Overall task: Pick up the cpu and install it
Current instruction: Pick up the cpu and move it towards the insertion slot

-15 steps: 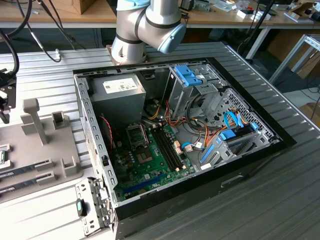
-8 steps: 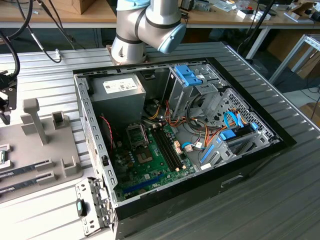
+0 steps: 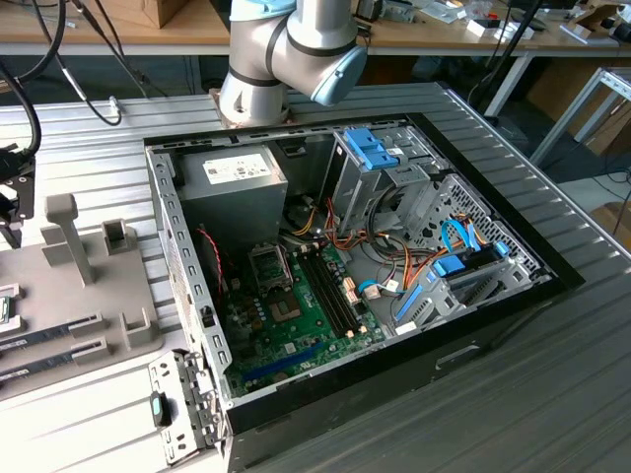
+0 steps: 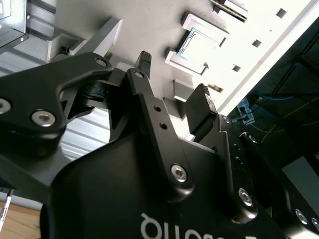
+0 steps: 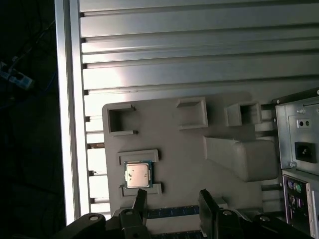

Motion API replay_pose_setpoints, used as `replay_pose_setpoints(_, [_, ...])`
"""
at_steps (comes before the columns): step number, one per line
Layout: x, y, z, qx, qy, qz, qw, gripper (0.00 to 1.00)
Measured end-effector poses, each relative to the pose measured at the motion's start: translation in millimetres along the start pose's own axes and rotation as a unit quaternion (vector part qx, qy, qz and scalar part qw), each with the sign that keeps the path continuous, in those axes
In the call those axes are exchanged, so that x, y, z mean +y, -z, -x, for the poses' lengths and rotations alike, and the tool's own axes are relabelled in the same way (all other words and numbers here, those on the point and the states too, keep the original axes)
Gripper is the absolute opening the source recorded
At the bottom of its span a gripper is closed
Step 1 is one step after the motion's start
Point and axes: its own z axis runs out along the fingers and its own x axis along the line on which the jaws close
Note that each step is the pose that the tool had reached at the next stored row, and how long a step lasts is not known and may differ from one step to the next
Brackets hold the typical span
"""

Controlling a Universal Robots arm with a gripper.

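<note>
The cpu (image 5: 138, 175) is a small square chip with a silver top and a green rim. It lies flat in a framed pocket of the grey holder plate (image 5: 174, 149); in the second wrist view the cpu (image 4: 199, 47) shines bright. My gripper (image 5: 173, 199) hangs above that plate, open, with nothing between its black fingers (image 5: 141, 198). One fingertip is just short of the chip, which sits off to the side of the gap. In the second wrist view the gripper (image 4: 174, 79) also stands open. The open computer case (image 3: 493, 325) holds the green motherboard with its socket (image 3: 268, 264).
The holder plate (image 3: 108, 296) lies at the exterior view's left, with an upright post (image 3: 63, 232) and memory sticks (image 3: 49, 330) in slots. Inside the case are a power supply (image 3: 232, 177), drive cages (image 3: 380, 158) and loose cables. The case's metal wall (image 3: 182, 266) rises between plate and motherboard.
</note>
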Motion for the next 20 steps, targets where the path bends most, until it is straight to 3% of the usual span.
replay_pose_setpoints(20, [-0.3,-6.4,-0.2,0.0000,0.000,0.0000,1.00000,0.54])
